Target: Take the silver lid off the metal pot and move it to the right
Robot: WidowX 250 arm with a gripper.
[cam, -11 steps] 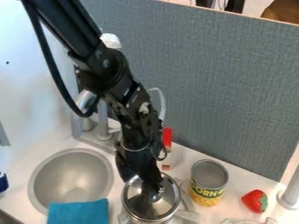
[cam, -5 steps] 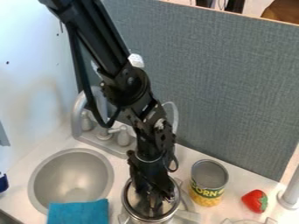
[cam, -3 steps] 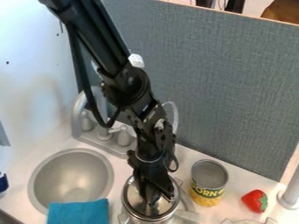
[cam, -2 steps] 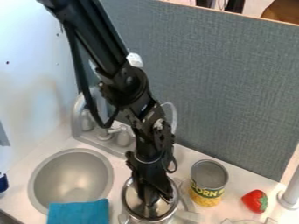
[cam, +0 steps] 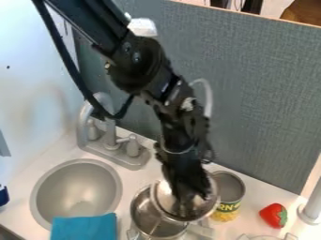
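Background and room. A gray-blue panel (cam: 270, 93) with a woven texture stands upright along the rear of the counter (cam: 130, 176), its top rim edged by a thin, pale tan strip. At left, a smooth white wall (cam: 31, 70) meets the panel at a corner; it is lit pale blue, with a faint warmer patch lower down, and bears 1 small dark dot (cam: 8, 67). The counter is white, with a round gray basin (cam: 75, 192) set into it. Behind the basin stands a gray faucet (cam: 83, 117) with 2 knobs. At the right edge, a gray post (cam: 312, 204) rises from a round foot. Beyond the panel, upper right: dark uprights (cam: 252, 5) and a brown surface (cam: 304, 9), both partly cut off.
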